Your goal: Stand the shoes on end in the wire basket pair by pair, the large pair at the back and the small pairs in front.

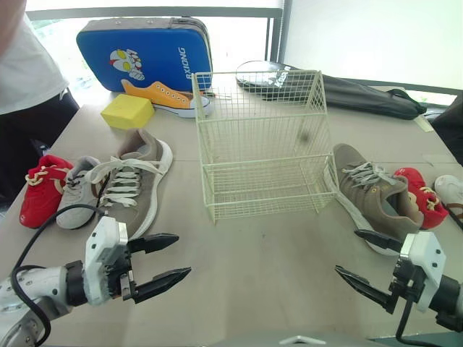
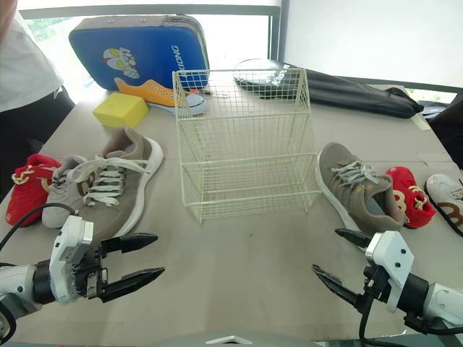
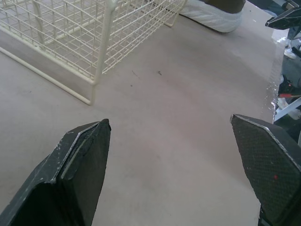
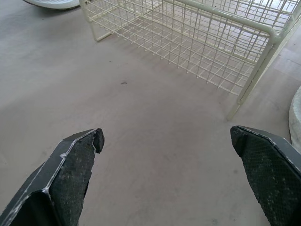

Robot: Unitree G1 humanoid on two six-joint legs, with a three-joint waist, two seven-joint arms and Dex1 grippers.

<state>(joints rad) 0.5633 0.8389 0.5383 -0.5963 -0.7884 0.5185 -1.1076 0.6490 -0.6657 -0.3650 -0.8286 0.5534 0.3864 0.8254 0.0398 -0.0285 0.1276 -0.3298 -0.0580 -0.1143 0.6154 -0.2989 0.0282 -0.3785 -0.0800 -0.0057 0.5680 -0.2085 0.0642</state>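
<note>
A cream wire basket (image 1: pixel 262 144) stands empty in the middle of the table. To its left lie a large taupe shoe (image 1: pixel 135 181), a small grey shoe (image 1: pixel 75 191) and a small red shoe (image 1: pixel 42 189). To its right lie the other large taupe shoe (image 1: pixel 372 195), a small red shoe (image 1: pixel 421 194) and a white shoe (image 1: pixel 451 192) at the edge. My left gripper (image 1: pixel 168 258) is open near the table's front, just below the left taupe shoe. My right gripper (image 1: pixel 359 254) is open at the front right, nothing between its fingers.
A yellow block (image 1: pixel 127 111), an orange sneaker (image 1: pixel 166 97) and a blue case (image 1: pixel 145 52) sit at the back left. A black bag (image 1: pixel 362 92) lies behind the basket. A person in a white shirt (image 1: pixel 25 58) stands at the table's left side.
</note>
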